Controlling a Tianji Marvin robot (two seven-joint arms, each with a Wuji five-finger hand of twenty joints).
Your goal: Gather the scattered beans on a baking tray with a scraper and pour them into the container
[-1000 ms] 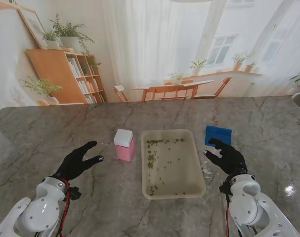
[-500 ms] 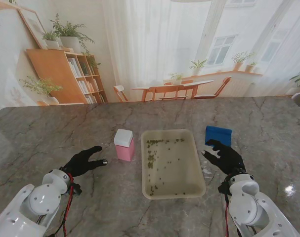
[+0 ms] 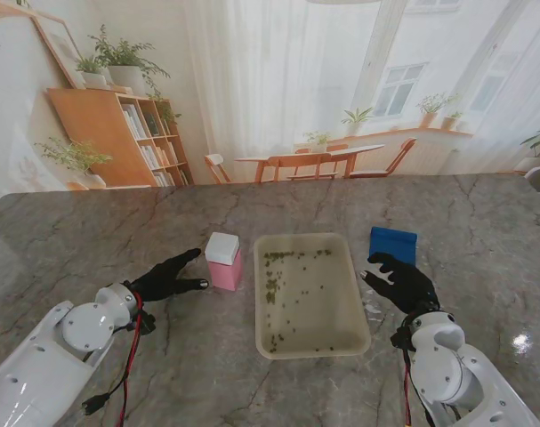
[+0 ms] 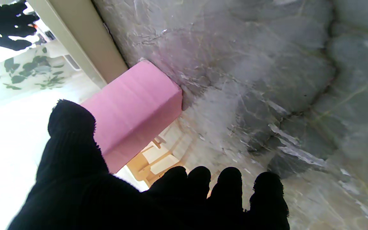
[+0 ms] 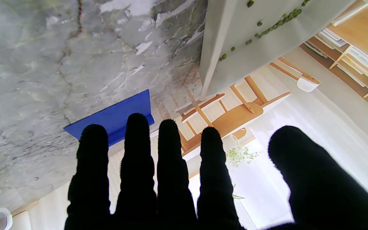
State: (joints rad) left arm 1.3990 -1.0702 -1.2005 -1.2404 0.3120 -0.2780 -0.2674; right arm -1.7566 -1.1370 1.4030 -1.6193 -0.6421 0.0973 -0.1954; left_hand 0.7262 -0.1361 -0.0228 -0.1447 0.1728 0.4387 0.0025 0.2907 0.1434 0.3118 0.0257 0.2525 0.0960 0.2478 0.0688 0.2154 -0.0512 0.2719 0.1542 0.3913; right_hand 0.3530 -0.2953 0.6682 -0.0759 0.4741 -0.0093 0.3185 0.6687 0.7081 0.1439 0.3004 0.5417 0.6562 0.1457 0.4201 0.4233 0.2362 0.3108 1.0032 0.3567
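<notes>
A cream baking tray (image 3: 357,313) lies mid-table with several green beans (image 3: 274,289) scattered in it, mostly along its far and left sides. A pink container (image 3: 224,261) with a white top stands just left of the tray. My left hand (image 3: 166,277) is open beside it, fingertips a short gap from its side; the left wrist view shows the pink container (image 4: 133,111) close ahead. A blue scraper (image 3: 393,244) lies flat to the right of the tray. My right hand (image 3: 399,279) hovers open just nearer to me than it. The right wrist view shows the scraper (image 5: 115,118) beyond the fingers (image 5: 136,150).
The grey marble table (image 3: 92,240) stretches wide around the tray. A printed room backdrop stands behind its far edge. A small bright spot (image 3: 521,341) sits on the table at the far right.
My left hand has moved right and farther from me, closing in on the pink container. My right hand has barely shifted near the scraper.
</notes>
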